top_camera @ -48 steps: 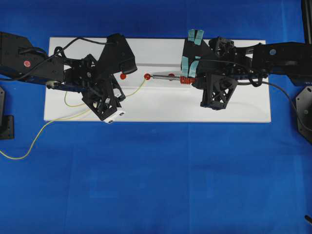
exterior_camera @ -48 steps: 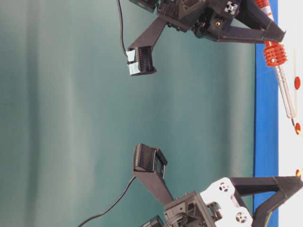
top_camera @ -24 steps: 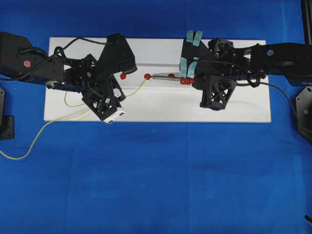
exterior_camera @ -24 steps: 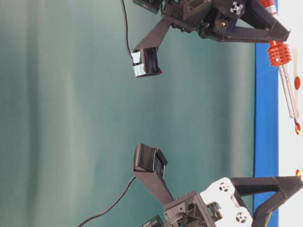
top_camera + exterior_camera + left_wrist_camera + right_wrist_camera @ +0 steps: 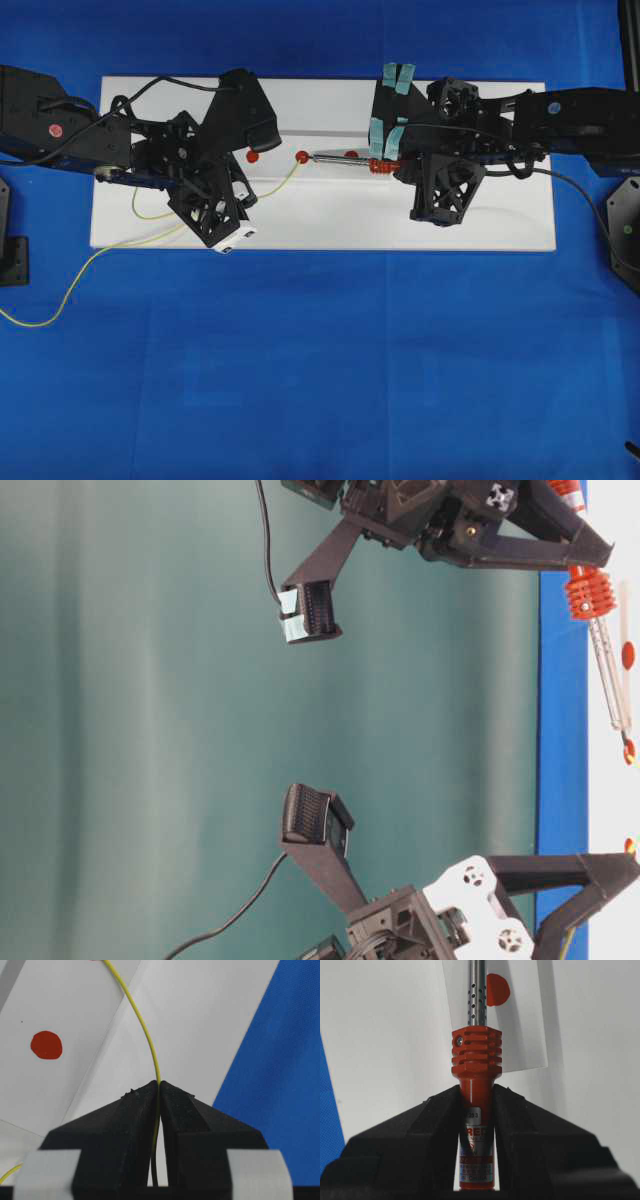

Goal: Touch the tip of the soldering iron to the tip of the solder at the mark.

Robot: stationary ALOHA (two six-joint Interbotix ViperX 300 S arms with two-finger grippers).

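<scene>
The solder (image 5: 150, 1045) is pinched between the closed jaws of the left gripper (image 5: 159, 1091) and curves from there over the white board (image 5: 330, 215) to the middle red mark (image 5: 302, 157). The iron (image 5: 476, 1065) is clamped by its red handle in the right gripper (image 5: 476, 1105), with the shaft stretched over the board toward the same mark. In the overhead view the iron tip and the solder tip are seen together at this mark; whether they really touch cannot be told from there.
</scene>
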